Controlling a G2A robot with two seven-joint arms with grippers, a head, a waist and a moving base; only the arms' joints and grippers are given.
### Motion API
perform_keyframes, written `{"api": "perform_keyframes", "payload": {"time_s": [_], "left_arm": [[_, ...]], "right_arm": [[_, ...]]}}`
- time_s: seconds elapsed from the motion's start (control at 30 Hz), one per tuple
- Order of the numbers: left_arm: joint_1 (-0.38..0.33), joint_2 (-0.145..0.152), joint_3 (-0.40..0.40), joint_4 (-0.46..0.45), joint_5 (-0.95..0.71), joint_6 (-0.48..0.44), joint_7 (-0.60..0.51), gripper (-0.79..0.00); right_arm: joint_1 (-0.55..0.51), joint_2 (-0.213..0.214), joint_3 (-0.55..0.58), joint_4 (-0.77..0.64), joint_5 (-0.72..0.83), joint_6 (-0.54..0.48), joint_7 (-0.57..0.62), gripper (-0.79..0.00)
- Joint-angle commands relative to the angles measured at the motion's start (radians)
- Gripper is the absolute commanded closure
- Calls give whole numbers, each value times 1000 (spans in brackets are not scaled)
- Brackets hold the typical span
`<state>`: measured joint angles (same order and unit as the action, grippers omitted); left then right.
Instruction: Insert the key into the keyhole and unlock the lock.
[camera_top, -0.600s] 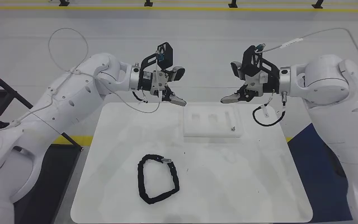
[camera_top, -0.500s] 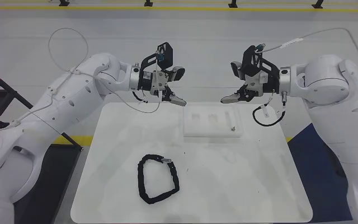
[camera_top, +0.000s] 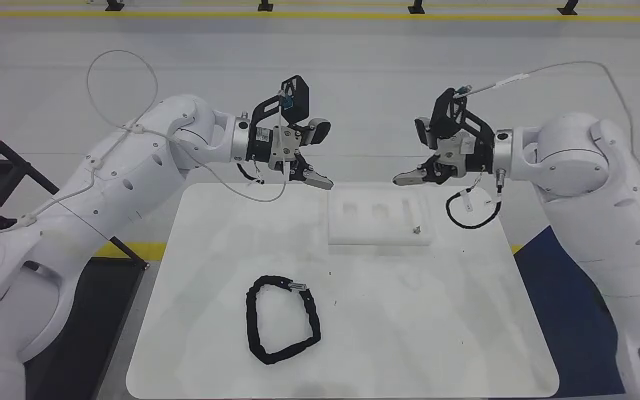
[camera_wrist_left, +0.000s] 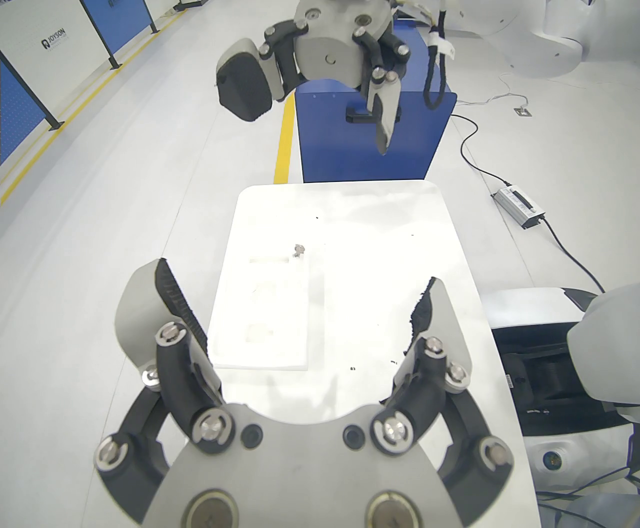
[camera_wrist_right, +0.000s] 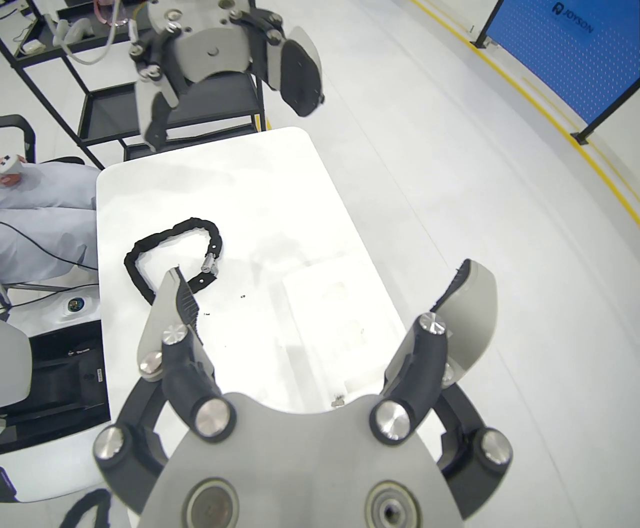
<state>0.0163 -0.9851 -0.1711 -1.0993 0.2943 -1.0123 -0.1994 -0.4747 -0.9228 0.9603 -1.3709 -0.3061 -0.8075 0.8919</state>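
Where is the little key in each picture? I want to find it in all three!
Top view: the key lies on the white tray, at its right end.
Left wrist view: the key is on the tray's end farthest from the left gripper.
Right wrist view: the key is on the tray's end nearest the right gripper.
Shared landmark: the white tray.

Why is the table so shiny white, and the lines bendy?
Left wrist view: glare on the table washes out the white tray. Right wrist view: same glare; the wide lens curves the yellow floor line. Top view: softer light, chain lock plain.
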Motion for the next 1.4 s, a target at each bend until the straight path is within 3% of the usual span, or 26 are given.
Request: {"api": "perform_keyframes", "payload": {"time_s": [0.0, 0.33, 0.57, 0.83, 1.03, 1.37], "left_arm": [[0, 0, 0, 0, 0, 0, 0, -785], [0, 0, 0, 0, 0, 0, 0, -785], [0, 0, 0, 0, 0, 0, 0, -785], [0, 0, 0, 0, 0, 0, 0, -785], [0, 0, 0, 0, 0, 0, 0, -785], [0, 0, 0, 0, 0, 0, 0, -785]], "right_arm": [[3, -3, -9, 35, 0, 3, -4, -785], [19, -25, -81, 229, 29, 23, 13, -785], [36, -57, -148, 388, 84, 109, 44, -785], [60, -107, -208, 539, 135, 302, 39, -785], [70, -148, -243, 625, 215, 439, 103, -785], [106, -218, -334, 705, 169, 608, 188, -785]]}}
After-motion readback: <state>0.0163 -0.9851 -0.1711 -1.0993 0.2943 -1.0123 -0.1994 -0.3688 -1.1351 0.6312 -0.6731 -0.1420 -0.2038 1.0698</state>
